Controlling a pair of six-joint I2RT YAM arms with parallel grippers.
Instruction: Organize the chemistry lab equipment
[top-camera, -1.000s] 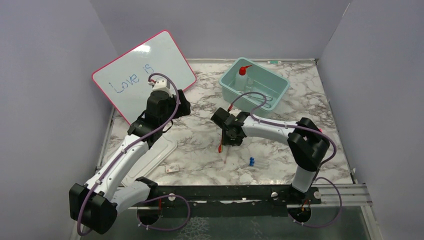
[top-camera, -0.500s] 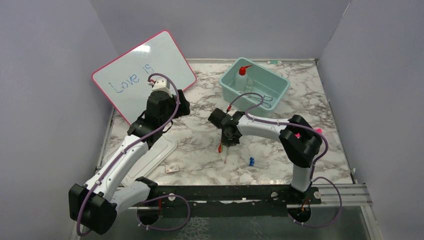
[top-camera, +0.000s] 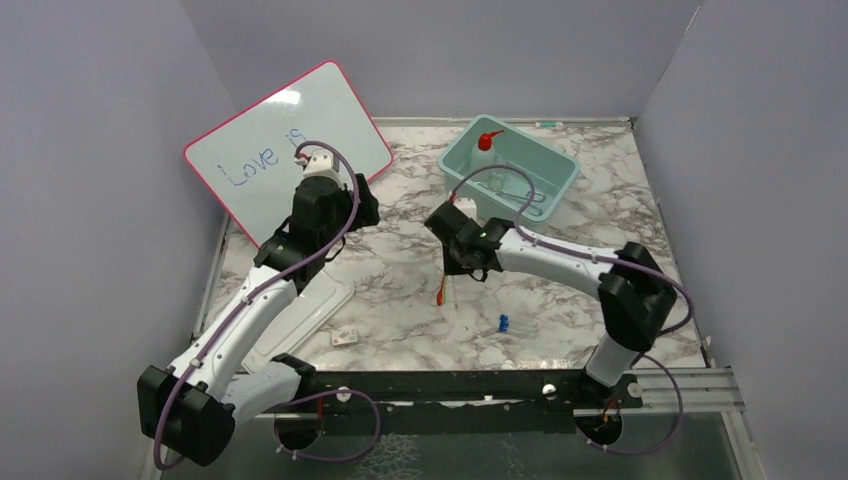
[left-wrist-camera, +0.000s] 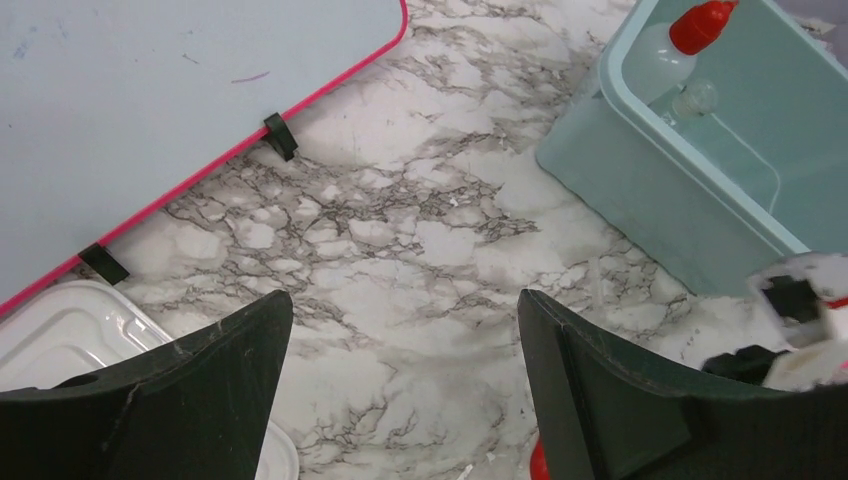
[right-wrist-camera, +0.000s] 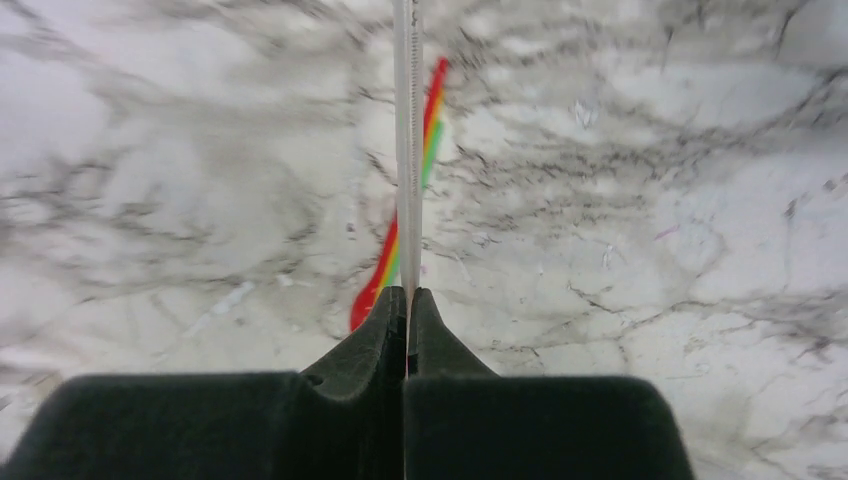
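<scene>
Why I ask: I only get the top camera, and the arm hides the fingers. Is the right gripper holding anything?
Observer: Yes. Its wrist camera shows the right gripper shut on a thin clear rod that sticks out straight ahead of it.
Operator: And the red stick?
Observer: Not gripped. The red stick appears to lie on the table below the rod, with yellow and green stripes along it.
Operator: Left gripper?
Observer: The left gripper is open, with only bare table in the gap.
</scene>
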